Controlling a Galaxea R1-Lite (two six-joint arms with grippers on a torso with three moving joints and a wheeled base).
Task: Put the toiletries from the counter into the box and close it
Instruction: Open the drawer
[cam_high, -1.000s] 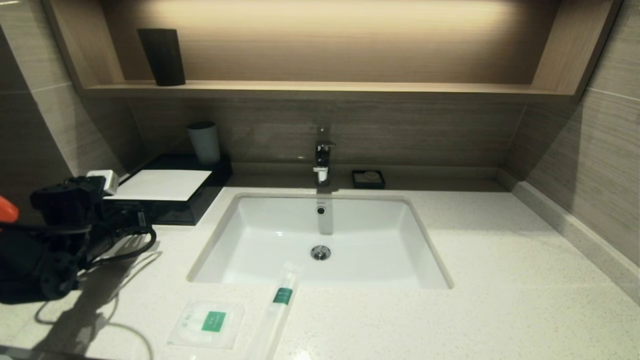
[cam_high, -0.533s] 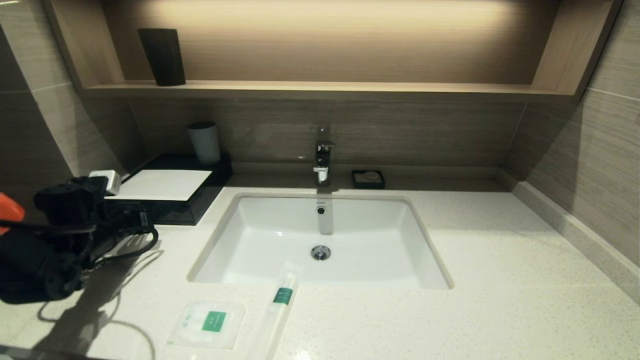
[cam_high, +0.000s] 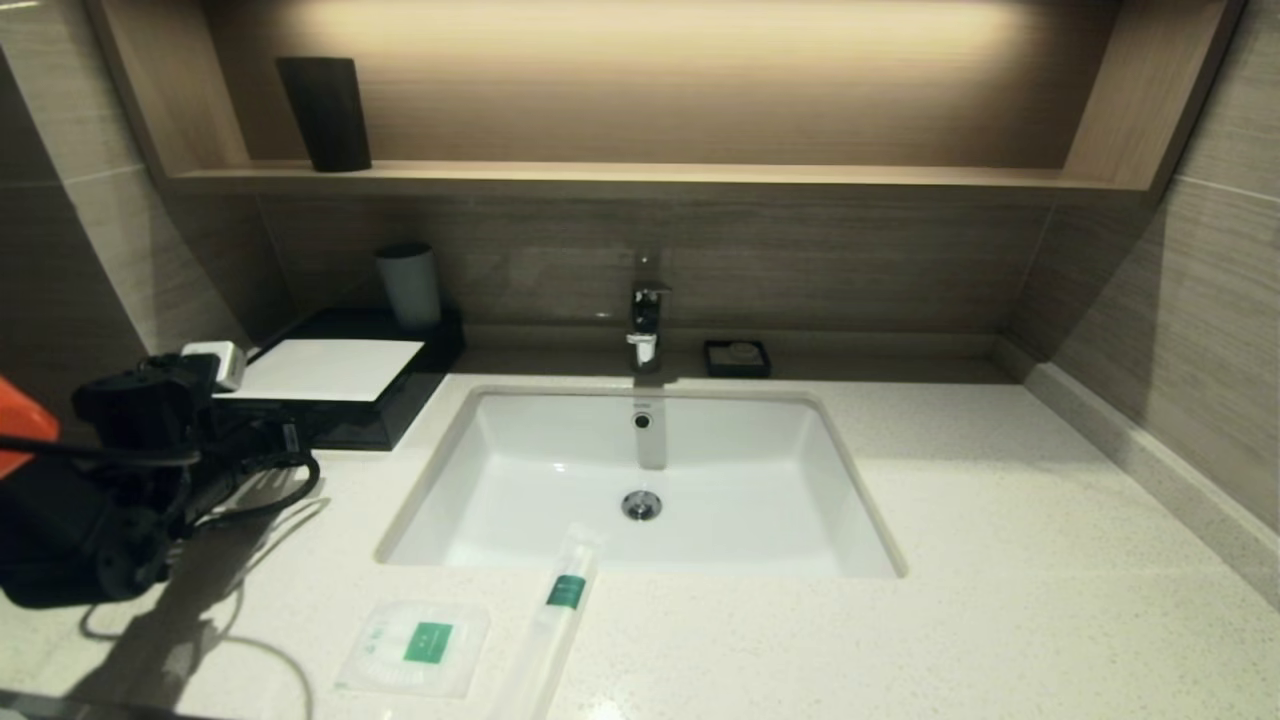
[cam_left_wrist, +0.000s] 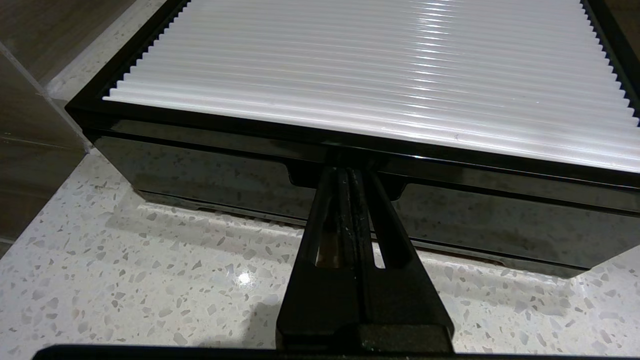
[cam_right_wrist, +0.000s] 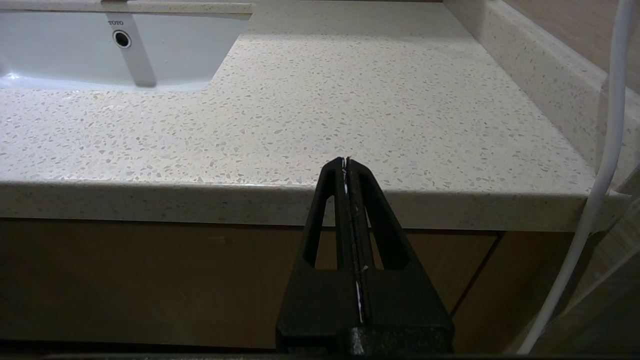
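Observation:
The black box (cam_high: 345, 418) with a white top panel stands at the back left of the counter (cam_high: 1000, 560), its drawer front (cam_left_wrist: 200, 170) flush. My left gripper (cam_left_wrist: 347, 170) is shut, its tips in the notch at the top middle of the drawer front. It also shows in the head view (cam_high: 285, 440). The flat square packet (cam_high: 415, 645) and the long slim packet (cam_high: 560, 610) lie on the counter's near edge in front of the basin (cam_high: 760, 480). My right gripper (cam_right_wrist: 346, 161) is shut and empty, just before the counter's front edge on the right, out of the head view.
A grey cup (cam_high: 408, 285) stands on the back of the box. The faucet (cam_high: 645, 320) and a small black soap dish (cam_high: 737, 357) stand behind the basin. A dark cup (cam_high: 325, 112) is on the wall shelf. A white cable (cam_right_wrist: 600, 175) hangs beside the right gripper.
My left arm has shifted slightly to the right, towards the box. The packets and the box have not moved.

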